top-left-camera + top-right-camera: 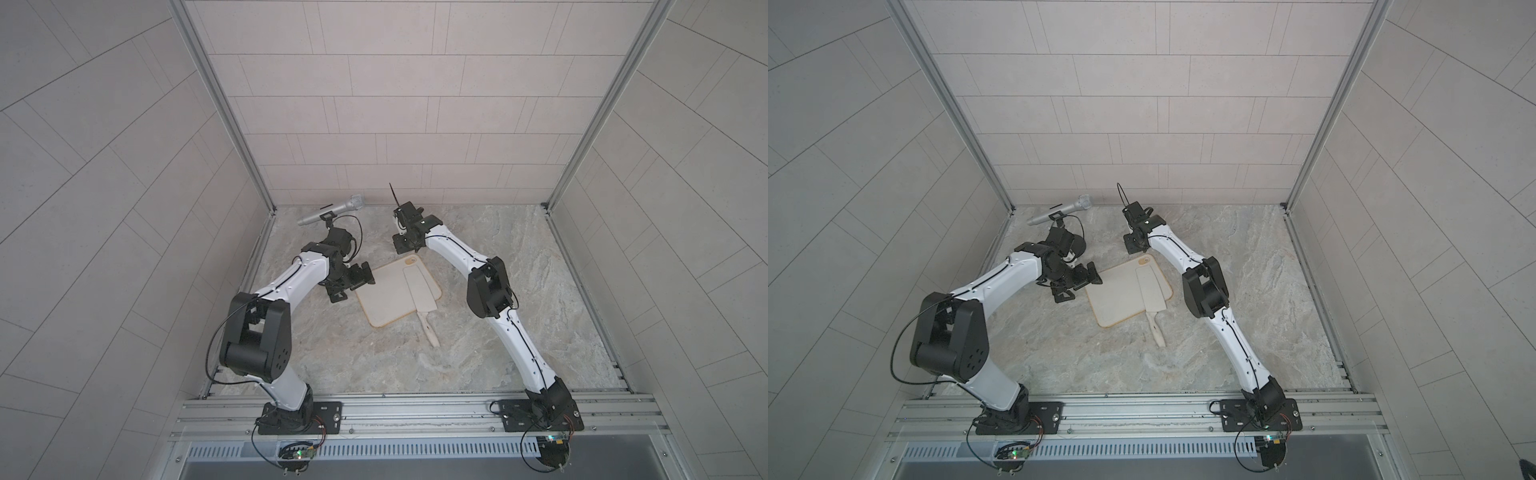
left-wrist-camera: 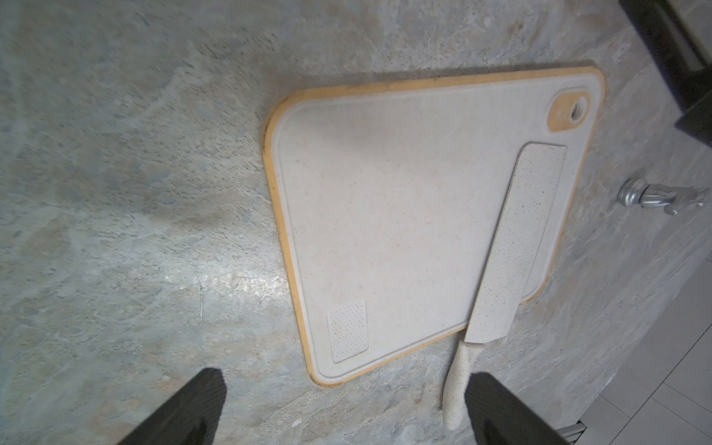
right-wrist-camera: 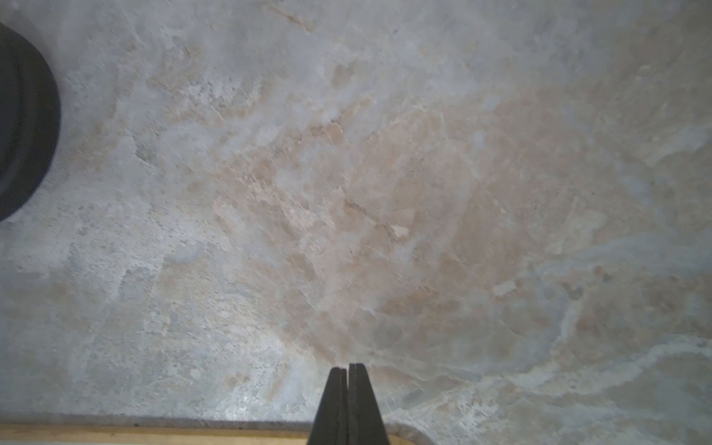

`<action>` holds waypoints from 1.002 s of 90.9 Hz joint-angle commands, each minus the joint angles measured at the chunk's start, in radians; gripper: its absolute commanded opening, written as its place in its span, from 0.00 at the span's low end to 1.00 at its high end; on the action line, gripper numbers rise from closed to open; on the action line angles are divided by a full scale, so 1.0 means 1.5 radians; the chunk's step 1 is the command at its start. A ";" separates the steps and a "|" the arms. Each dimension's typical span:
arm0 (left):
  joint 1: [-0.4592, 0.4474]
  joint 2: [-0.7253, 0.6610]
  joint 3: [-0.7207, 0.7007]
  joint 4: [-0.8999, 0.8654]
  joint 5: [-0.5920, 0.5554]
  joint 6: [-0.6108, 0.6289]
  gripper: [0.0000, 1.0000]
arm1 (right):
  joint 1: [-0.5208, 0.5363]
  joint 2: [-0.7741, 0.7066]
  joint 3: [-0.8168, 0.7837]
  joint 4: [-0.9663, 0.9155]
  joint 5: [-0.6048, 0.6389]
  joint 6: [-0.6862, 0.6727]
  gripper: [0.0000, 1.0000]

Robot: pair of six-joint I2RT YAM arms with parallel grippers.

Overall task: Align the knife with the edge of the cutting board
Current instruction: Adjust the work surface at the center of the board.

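Two grippers are being held clear of the items: left gripper (image 2: pixel 345 373) spread wide, empty; right gripper (image 3: pixel 348 370) pressed closed on nothing. Speckled whitish cleaver-style knife (image 2: pixel 516 246) is being supported flat along the right-arm-side edge of the cream, tan-rimmed cutting board (image 2: pixel 385 231), handle overhanging the marbled tabletop (image 1: pixel 498 332).

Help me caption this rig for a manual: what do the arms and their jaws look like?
The left arm and right arm have glossy white link shells with black joint housings. A thin black cable runs along each shell; a loose black loop hangs by the left elbow. The jaws are black, tapering wedges.
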 commanded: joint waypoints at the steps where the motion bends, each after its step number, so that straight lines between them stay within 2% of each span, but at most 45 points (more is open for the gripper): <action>1: 0.002 -0.020 0.002 -0.005 0.011 0.011 1.00 | -0.003 0.013 -0.017 -0.037 0.019 -0.011 0.00; 22: 0.003 -0.030 0.001 -0.009 0.002 0.016 1.00 | -0.001 -0.020 -0.096 -0.055 0.038 0.003 0.00; 61: 0.004 -0.026 0.002 -0.011 -0.004 0.022 1.00 | 0.007 -0.175 -0.391 0.080 0.054 0.045 0.00; 91: 0.003 0.004 0.010 -0.019 -0.008 0.028 1.00 | 0.018 -0.255 -0.536 0.138 0.063 0.093 0.00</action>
